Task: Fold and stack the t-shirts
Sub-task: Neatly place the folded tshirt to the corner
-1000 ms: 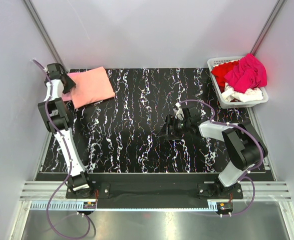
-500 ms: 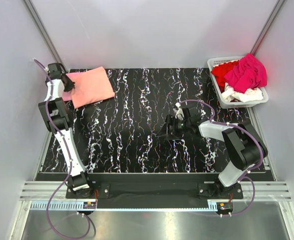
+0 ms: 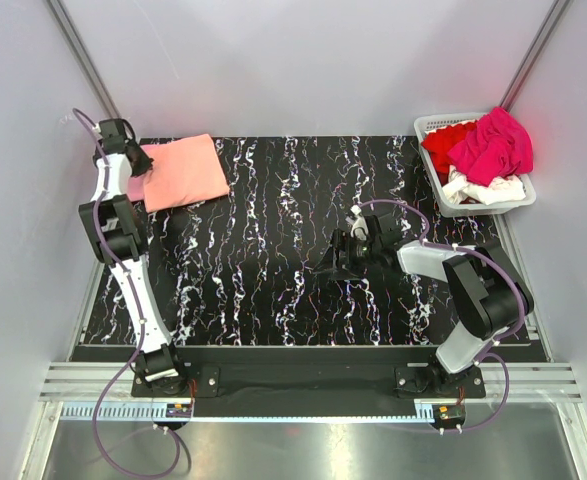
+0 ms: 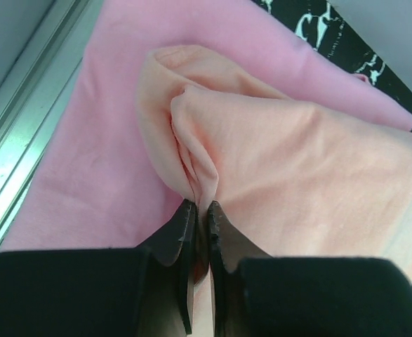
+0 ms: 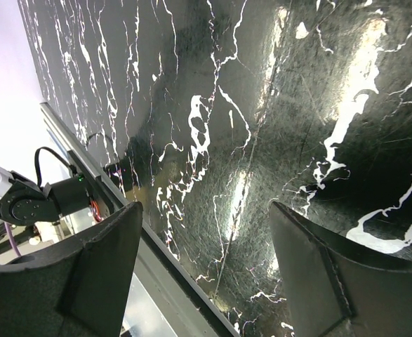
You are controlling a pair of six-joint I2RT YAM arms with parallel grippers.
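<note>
Two shirts sit stacked at the upper left of the overhead frame, and that is where my left claw (image 4: 197, 210) is at work. Its jaws are nearly closed, pinching a raised fold of the salmon-orange shirt (image 4: 297, 161). That shirt lies folded on top of the light pink shirt (image 4: 86, 161), which shows as a border beyond the salmon edge in the wrist view. I read the pinch as a grip for tugging or squaring the top shirt on the stack. That way the pile sits tucked in the far-left corner of the worktop (image 3: 273, 260) and the middle is free for folding.

Toward the middle right of the overhead frame, my right claw (image 3: 345, 248) hangs low over the marbled surface, jaws spread wide with nothing between them. I judge it parked there, out of the way and ready for the next garment.

At the upper right, the white basket (image 3: 493, 208) holds the unfolded ones in a heap: a red shirt (image 3: 441, 145), a magenta shirt (image 3: 493, 145) draped over the top and a white shirt (image 3: 483, 188) underneath. I'd say they sit there as the supply within the right arm's reach.

I can read no brand, label or writing on any shirt, the basket or the arms.
</note>
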